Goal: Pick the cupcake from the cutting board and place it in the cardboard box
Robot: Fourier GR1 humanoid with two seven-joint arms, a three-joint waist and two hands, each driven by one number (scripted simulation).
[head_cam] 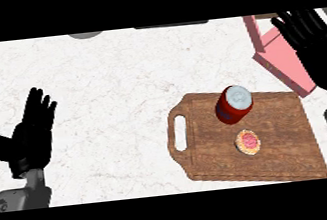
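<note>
cupcake (pixel 249 141): lies on cutting board (pixel 275 155), near its middle, just below red can (pixel 234 104).
right robot hand (pixel 313 41): fingers spread, empty, over pink cardboard box (pixel 283 54); cupcake is below-left of it, nearer vs. the left one.
left robot hand (pixel 33 128): open, resting at left edge, well apart.
tabletop (pixel 104 78): white marble, w/ free room left of board.

The right hand (pixel 313 41) is raised at the view's right edge, fingers straight, over a pink box (pixel 283 56) that it partly hides; whether they touch is unclear. Below and left of that hand lies the wooden cutting board (pixel 275 155), bearing a red can (pixel 233 104) and, nearer the forearm, the cupcake (pixel 249 141). The left hand (pixel 34 125) rests open far left, well apart.
</note>
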